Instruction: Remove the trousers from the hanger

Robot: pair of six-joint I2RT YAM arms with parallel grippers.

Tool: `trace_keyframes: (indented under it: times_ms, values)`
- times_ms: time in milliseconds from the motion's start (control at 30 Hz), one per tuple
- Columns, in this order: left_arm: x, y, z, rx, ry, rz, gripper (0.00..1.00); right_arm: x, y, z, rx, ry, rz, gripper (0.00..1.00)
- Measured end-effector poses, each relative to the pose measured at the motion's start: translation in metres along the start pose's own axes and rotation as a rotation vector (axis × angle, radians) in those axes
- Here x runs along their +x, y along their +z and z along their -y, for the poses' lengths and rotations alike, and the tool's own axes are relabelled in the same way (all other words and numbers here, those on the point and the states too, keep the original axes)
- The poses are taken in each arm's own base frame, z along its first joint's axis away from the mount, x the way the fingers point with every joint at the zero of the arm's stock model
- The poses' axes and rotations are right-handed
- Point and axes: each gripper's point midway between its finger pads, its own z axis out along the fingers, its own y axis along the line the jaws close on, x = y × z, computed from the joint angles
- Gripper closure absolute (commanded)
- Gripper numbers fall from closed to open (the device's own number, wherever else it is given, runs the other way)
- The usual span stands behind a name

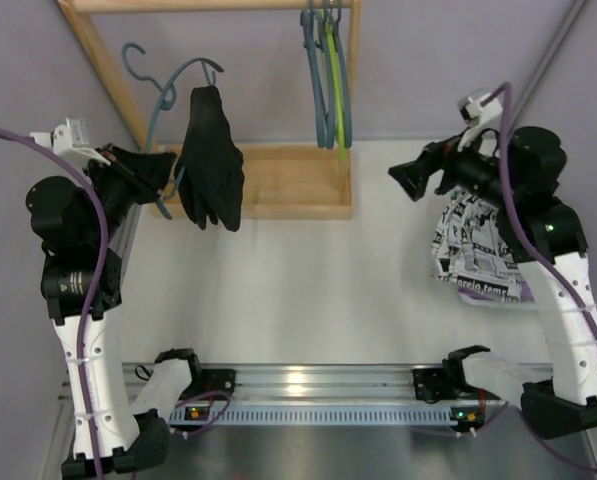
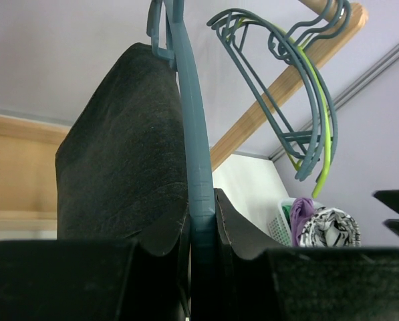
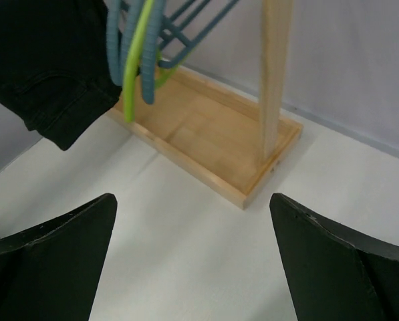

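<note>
Black trousers [image 2: 119, 154] hang; left wrist alone shows fingers [image 2: 306, 284] clamping hanger [image 2: 198, 187]

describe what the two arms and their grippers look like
Both match: the left arm and right arm have white lower links and bulky black joints, with a purple cable strapped along each. The left gripper and right gripper have broad matte black fingers, with a white mount at each wrist.

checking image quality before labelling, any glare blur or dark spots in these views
Top external: even light, bright glare on the metal rail. Left wrist: black trousers sharp enough to show texture, left hand clamping the blue hanger is near-black and soft. Right wrist: right hand dark, slightly blurred; wooden base clear.
</note>
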Motion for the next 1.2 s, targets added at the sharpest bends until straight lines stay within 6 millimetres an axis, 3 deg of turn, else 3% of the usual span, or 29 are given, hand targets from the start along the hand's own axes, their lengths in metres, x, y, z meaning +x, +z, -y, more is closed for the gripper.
trace_keyframes:
  times_ms: [167, 267, 467, 633, 733, 933, 1200]
  values:
    - [0.0, -0.008, 0.008, 0.015, -0.039, 0.007, 1.0, 0.007, 0.054, -0.057, -0.118, -0.074, 0.002, 0.01]
    - [0.003, -0.008, 0.009, 0.019, -0.067, -0.002, 1.0, 0.018, 0.079, -0.108, -0.191, -0.156, 0.0, 0.01]
    - [0.005, -0.008, 0.01, 0.019, -0.123, -0.011, 1.0, 0.044, 0.116, -0.188, -0.264, -0.259, 0.011, 0.01]
    - [0.01, -0.007, 0.007, 0.01, -0.149, -0.021, 1.0, 0.076, 0.145, -0.239, -0.289, -0.356, 0.02, 0.01]
    - [0.012, -0.007, 0.005, 0.003, -0.159, -0.023, 1.0, 0.097, 0.165, -0.254, -0.279, -0.39, 0.008, 0.01]
    - [0.015, -0.008, 0.0, -0.016, -0.165, -0.018, 1.0, 0.131, 0.191, -0.258, -0.262, -0.418, -0.038, 0.01]
    - [0.02, -0.008, -0.003, -0.027, -0.188, -0.026, 1.0, 0.108, 0.198, -0.281, -0.31, -0.342, 0.052, 0.01]
